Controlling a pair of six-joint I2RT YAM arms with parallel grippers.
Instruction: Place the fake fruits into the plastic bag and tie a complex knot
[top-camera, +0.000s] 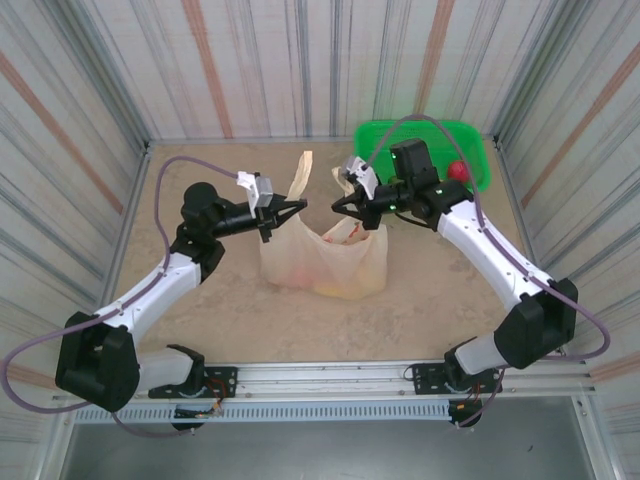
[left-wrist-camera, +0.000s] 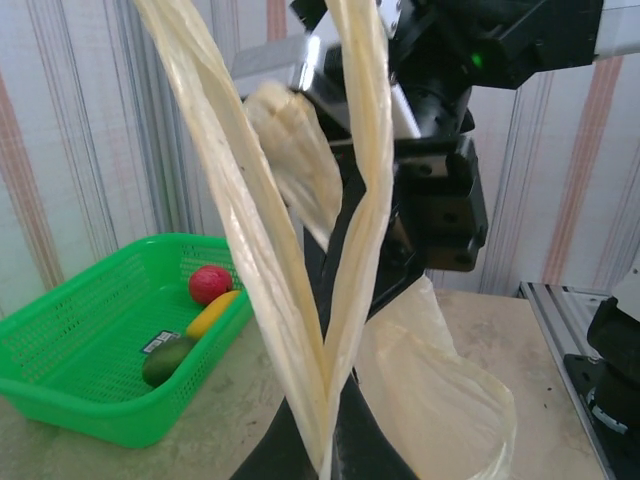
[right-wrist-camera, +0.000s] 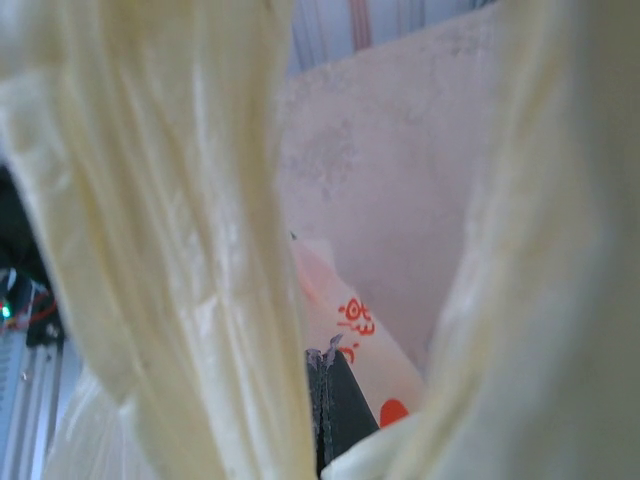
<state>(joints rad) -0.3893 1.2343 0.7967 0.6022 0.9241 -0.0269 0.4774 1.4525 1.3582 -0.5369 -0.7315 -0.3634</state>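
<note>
The cream plastic bag (top-camera: 325, 258) stands open in the middle of the table, between my two grippers. My left gripper (top-camera: 292, 208) is shut on the bag's left handle (top-camera: 301, 170). In the left wrist view that handle's two strips (left-wrist-camera: 250, 230) run down in a V into the shut jaws of the left gripper (left-wrist-camera: 328, 440). My right gripper (top-camera: 345, 203) is shut on the right handle (top-camera: 343, 180). Cream handle folds (right-wrist-camera: 170, 250) hang on both sides of its shut fingertips (right-wrist-camera: 335, 400). Fake fruits lie in the green basket: a red one (left-wrist-camera: 209, 284), a yellow one (left-wrist-camera: 212, 314) and a green one (left-wrist-camera: 168, 360).
The green basket (top-camera: 425, 145) sits at the back right corner, behind the right arm. Striped walls close in the table on three sides. Reddish patches (top-camera: 340, 236) show through the bag; fruit or print, I cannot tell.
</note>
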